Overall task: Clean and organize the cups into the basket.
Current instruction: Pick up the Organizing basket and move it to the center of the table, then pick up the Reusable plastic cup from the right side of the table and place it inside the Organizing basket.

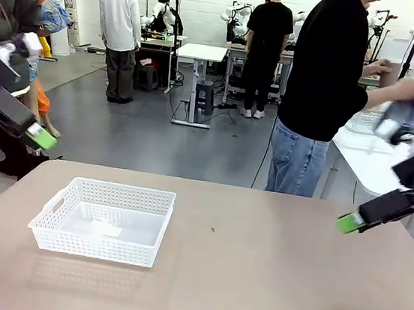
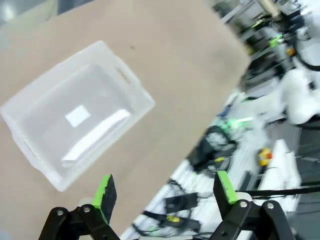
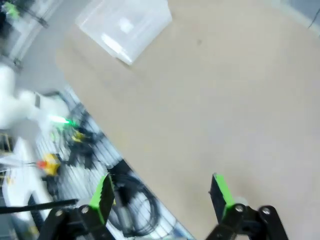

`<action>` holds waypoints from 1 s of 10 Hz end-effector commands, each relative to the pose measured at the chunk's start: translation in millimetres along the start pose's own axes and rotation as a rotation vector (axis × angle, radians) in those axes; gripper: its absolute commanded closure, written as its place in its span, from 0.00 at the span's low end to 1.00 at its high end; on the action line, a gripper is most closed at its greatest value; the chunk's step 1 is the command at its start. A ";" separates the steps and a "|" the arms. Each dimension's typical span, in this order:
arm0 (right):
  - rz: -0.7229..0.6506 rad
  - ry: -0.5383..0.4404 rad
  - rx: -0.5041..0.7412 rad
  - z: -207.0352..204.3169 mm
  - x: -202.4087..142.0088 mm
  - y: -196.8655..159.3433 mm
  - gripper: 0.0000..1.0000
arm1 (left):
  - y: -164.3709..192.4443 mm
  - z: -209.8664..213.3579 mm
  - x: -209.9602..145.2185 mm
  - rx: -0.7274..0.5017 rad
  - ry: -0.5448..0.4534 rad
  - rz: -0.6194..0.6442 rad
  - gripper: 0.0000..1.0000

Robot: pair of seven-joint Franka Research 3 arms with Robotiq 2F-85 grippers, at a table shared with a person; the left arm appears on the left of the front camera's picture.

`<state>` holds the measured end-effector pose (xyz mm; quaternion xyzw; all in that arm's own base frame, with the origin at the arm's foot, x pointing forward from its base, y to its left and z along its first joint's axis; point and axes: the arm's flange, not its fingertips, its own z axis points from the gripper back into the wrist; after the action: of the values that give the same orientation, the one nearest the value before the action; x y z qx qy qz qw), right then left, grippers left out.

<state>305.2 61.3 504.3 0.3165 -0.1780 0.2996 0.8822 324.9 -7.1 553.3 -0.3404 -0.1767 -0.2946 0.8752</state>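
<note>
The white lattice basket (image 1: 94, 246) stands empty on the left part of the tan table (image 1: 268, 276), with a small white label on its floor. It also shows from above in the left wrist view (image 2: 131, 81) and, farther off, in the right wrist view (image 3: 150, 27). The cups are out of view. My left gripper (image 1: 41, 136) hangs open in the air off the table's left edge, above and left of the basket; its jaws stand wide (image 2: 165, 182). Above the table's right edge, my right gripper (image 1: 350, 222) is open too, nothing between its fingers (image 3: 160, 189).
A person in a black shirt and jeans (image 1: 316, 100) stands at the far right edge, turned toward a white side table (image 1: 368, 163), hands busy there. Cables and gear lie on the floor beside the table (image 2: 200, 150).
</note>
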 end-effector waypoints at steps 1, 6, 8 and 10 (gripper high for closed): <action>-0.169 -0.148 0.220 11.7 -31.1 -36.9 0.00 | 31.7 19.8 2.0 -0.152 -0.065 0.322 0.00; -0.340 -0.354 0.337 70.7 -94.2 -113.4 0.00 | 113.3 93.5 -48.6 -0.189 -0.226 0.587 0.00; -0.393 -0.440 0.369 100.1 -125.4 -128.6 0.00 | 130.9 127.0 -73.0 -0.203 -0.297 0.647 0.00; -0.402 -0.565 0.399 129.8 -156.5 -134.7 0.00 | 146.5 151.7 -98.6 -0.221 -0.370 0.703 0.00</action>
<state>258.9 -161.6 460.3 0.5620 -0.2620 0.0510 0.7829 322.7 213.0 537.7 -0.5023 -0.1619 0.0642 0.8470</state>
